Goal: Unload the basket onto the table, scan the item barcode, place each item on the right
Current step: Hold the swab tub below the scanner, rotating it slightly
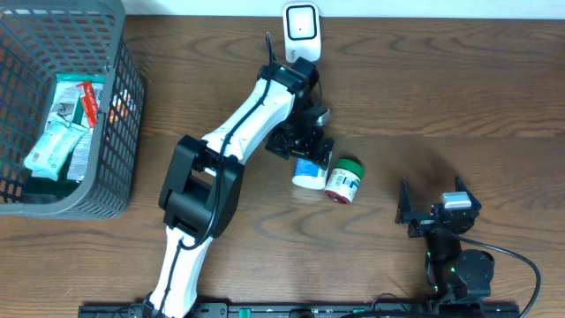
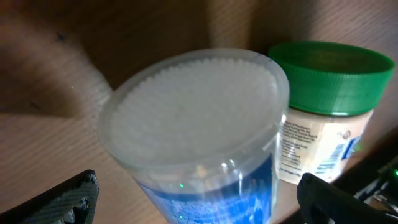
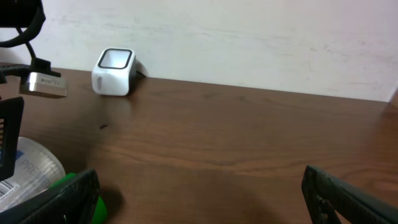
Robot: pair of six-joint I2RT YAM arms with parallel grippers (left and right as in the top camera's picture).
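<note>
A clear tub (image 1: 309, 171) with a blue label and a white end rests on the table beside a green-lidded jar (image 1: 343, 179). My left gripper (image 1: 305, 146) hovers right at the tub, open. In the left wrist view the tub (image 2: 199, 118) fills the space between the two wide-spread fingers, and neither visibly presses on it; the jar (image 2: 329, 112) stands just right of it. The white scanner (image 1: 301, 31) stands at the table's back edge and also shows in the right wrist view (image 3: 114, 71). My right gripper (image 1: 437, 214) is held raised at the front right, open and empty (image 3: 205, 205).
A grey wire basket (image 1: 124, 115) holding several packets stands at the far left. The left arm (image 1: 238, 132) stretches diagonally from the front edge toward the scanner. Bare wood lies between the jar and my right gripper.
</note>
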